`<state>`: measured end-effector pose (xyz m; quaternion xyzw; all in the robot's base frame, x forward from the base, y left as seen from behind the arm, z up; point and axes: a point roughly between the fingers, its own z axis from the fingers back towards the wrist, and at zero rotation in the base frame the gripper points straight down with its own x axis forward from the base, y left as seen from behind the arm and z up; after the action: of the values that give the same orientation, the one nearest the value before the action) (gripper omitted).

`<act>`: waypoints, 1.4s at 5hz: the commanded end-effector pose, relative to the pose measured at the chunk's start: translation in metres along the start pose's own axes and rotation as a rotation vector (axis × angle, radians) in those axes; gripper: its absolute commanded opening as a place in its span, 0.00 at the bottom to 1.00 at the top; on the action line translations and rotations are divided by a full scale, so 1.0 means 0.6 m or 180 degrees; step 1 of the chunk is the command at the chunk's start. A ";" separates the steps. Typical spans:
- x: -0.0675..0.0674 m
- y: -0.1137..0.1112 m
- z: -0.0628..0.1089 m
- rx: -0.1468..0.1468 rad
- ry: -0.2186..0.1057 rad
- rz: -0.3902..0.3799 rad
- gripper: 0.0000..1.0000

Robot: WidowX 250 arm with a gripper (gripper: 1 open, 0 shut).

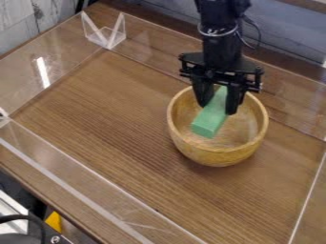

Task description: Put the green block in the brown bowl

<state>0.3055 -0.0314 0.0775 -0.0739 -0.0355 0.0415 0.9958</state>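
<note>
The brown bowl (192,143) stands on the wooden table, right of centre. My gripper (219,95) points straight down over it, its black fingers reaching down past the bowl's far rim. It is shut on the top end of the green block (211,117). The block hangs tilted, and its lower end reaches down inside the bowl towards the near left wall. I cannot tell whether that lower end touches the bowl's floor.
Clear acrylic walls (76,191) fence the table along the front and left. A clear acrylic stand (105,30) sits at the back left corner. Bare wood (102,105) spreads to the left of the bowl.
</note>
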 end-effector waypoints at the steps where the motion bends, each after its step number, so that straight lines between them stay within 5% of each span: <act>1: 0.027 0.002 0.022 -0.0018 -0.0169 0.0006 0.00; 6: 0.058 0.013 0.022 -0.0007 -0.0156 0.0078 0.00; 7: 0.058 0.014 0.029 0.0009 -0.0157 0.0091 1.00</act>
<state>0.3274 -0.0220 0.0778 -0.0712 -0.0263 0.0551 0.9956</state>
